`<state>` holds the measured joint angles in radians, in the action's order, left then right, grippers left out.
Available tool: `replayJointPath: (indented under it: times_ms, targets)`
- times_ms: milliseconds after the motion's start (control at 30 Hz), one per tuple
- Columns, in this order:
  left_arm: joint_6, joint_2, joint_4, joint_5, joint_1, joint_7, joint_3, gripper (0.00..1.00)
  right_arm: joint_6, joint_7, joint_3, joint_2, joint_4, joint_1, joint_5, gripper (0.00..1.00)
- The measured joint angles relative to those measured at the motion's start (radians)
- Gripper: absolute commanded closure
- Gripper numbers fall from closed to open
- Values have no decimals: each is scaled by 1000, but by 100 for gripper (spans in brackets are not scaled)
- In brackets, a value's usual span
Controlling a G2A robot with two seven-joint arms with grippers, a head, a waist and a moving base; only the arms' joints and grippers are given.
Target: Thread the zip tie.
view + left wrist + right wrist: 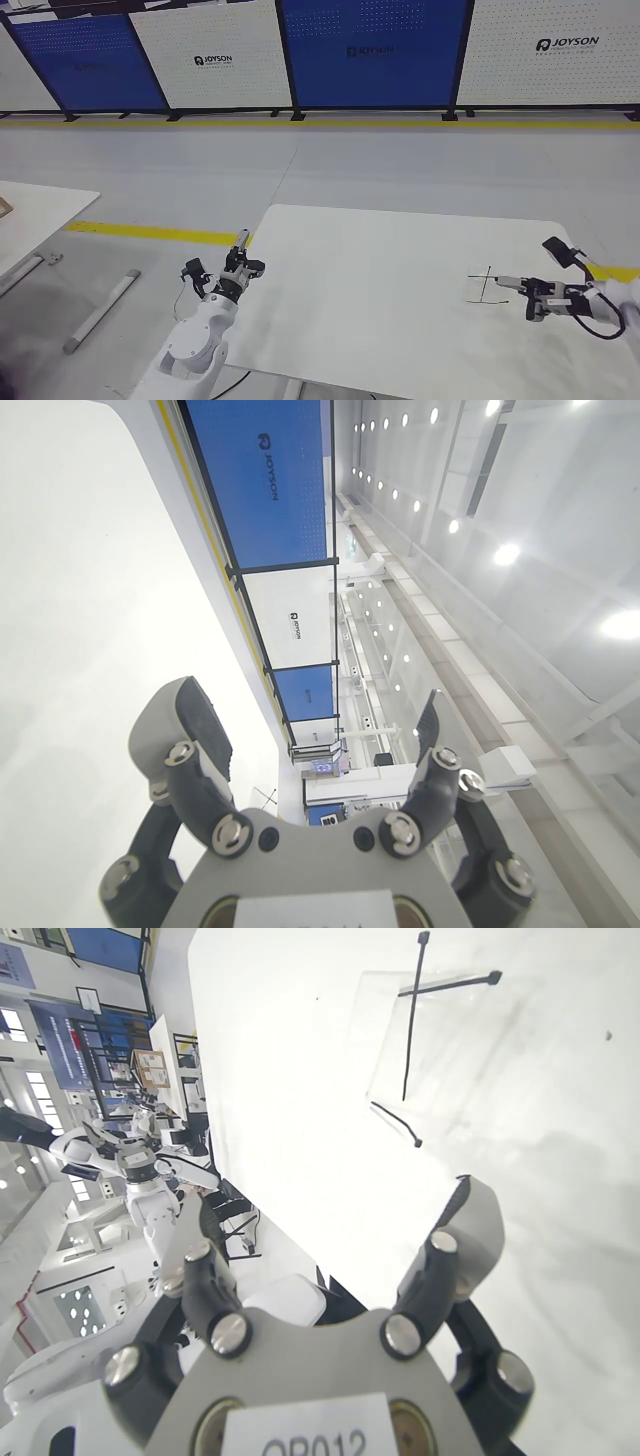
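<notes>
Left pincer (310,695): jaws spread wide, holding nothing. The top view places it at the left edge of the table (380,330). A broad stretch of bare white surface lies between it and the other arm.

Zip ties (411,1028): three counted, all black, lying flat just ahead of the right pincer (330,1198) and well apart from the left one. The top view renders them as thin lines. The right wrist view separates them: two crossed and one shorter piece nearer the pincer. It also shows a clear sheet (450,1078) beneath the crossed pair.

Right pincer: jaws apart, gripping nothing, near the table's right edge.
</notes>
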<state>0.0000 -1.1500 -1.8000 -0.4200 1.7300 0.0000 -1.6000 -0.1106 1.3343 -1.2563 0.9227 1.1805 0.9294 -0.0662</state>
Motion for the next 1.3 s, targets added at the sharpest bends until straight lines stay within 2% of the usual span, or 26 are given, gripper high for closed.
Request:
replayJointPath:
  times_ms: [200,533,633,767,800,867,1100,1200,1300]
  targets:
    - [0,0,0,0,0,0,0,0,-42,-4,107,28,-116,-96,-29,0]
    - [0,0,0,0,0,0,0,0,-44,-4,107,28,-118,-97,-29,0]
    - [0,0,0,0,0,0,0,0,-53,-43,101,29,-122,-88,-13,0]
    - [0,0,0,0,0,0,0,0,-56,-47,99,27,-128,-83,-9,26]
    - [0,0,0,0,0,0,0,0,-62,-44,101,26,-129,-84,-14,41]
    - [0,0,0,0,0,0,0,0,-82,-43,110,27,-136,-90,-27,51]
    - [0,0,0,0,0,0,0,0,-85,-32,134,31,-175,-110,-30,51]
    - [0,0,0,0,0,0,0,0,-83,-22,138,31,-187,-118,-33,53]
    - [0,0,0,0,0,0,0,0,-84,-20,140,30,-198,-123,-37,59]
